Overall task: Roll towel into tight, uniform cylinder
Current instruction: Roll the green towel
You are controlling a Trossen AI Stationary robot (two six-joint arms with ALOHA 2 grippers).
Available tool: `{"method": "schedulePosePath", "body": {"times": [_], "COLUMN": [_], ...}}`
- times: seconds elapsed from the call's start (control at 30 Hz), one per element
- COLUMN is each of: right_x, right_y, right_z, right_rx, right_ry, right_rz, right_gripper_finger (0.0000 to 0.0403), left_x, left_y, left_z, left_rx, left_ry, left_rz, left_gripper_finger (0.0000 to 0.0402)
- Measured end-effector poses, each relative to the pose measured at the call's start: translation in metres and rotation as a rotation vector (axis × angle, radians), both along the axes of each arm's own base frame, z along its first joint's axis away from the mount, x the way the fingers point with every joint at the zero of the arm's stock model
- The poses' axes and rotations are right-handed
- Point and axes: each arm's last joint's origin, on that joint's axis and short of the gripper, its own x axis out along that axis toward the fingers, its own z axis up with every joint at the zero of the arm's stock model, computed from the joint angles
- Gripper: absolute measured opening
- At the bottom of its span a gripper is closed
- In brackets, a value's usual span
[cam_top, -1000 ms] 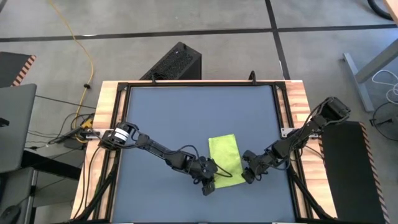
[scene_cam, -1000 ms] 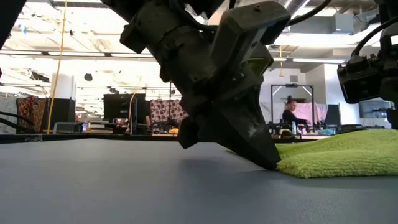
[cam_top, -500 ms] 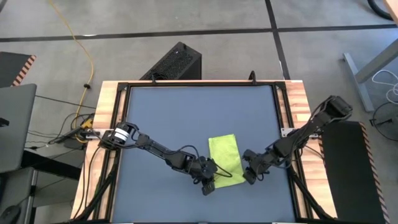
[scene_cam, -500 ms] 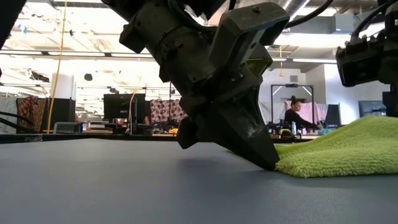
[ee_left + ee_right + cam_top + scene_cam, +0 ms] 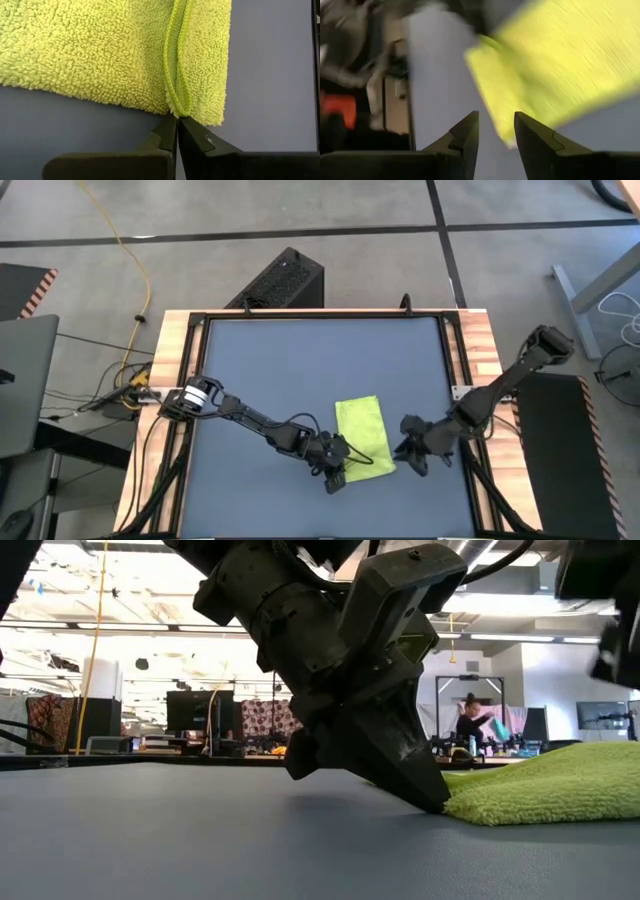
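The towel (image 5: 362, 437) lies folded flat on the counter's (image 5: 260, 360) dark mat, toward the near edge and right of centre. The left claw (image 5: 177, 131) is pressed together with its tips at the towel's near corner, at the hem; whether any cloth is caught between them is hard to say. The right claw (image 5: 495, 125) hangs just off the towel's right edge, spread and empty. To roll well, both claws should take the near edge level, turn it over snugly and keep even pressure across the width. The right wrist view is smeared, so that corner's lie stays unclear.
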Motion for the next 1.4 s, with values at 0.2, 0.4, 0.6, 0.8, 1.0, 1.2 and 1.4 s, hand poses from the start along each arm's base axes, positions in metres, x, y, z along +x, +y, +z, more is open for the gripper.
{"method": "schedulePosePath", "body": {"times": [0.2,0.4,0.6,0.8,1.0,1.2,1.4], "right_x": [-0.001,0.009,0.025,0.034,0.038,0.039,0.039], "right_y": [0.035,0.054,0.065,0.069,0.068,0.070,0.072], "right_z": [-0.003,-0.022,-0.029,-0.032,-0.043,-0.055,-0.062], "right_rx": [-0.260,-0.456,-0.619,-0.767,-0.789,-0.785,-0.727], "right_ry": [-0.243,-0.216,-0.120,-0.026,0.024,0.073,0.118], "right_rz": [0.345,0.510,0.606,0.577,0.554,0.532,0.478], "right_gripper_finger": [0.0153,0.0153,0.0161,0.0192,0.0218,0.0220,0.0201], "left_x": [0.002,0.004,0.005,0.004,0.003,0.003,0.003], "left_y": [0.001,0.007,0.010,0.010,0.010,0.010,0.009], "left_z": [0.001,0.002,0.002,0.001,0.000,0.000,0.003], "left_rx": [-0.010,-0.028,-0.050,-0.059,-0.061,-0.045,-0.016], "left_ry": [-0.022,-0.020,-0.013,-0.006,0.011,0.004,-0.010], "left_rz": [0.003,0.008,0.002,-0.008,-0.021,-0.038,-0.116], "left_gripper_finger": [0.0000,0.0000,0.0000,0.0000,0.0000,0.0000,0.0030]}}
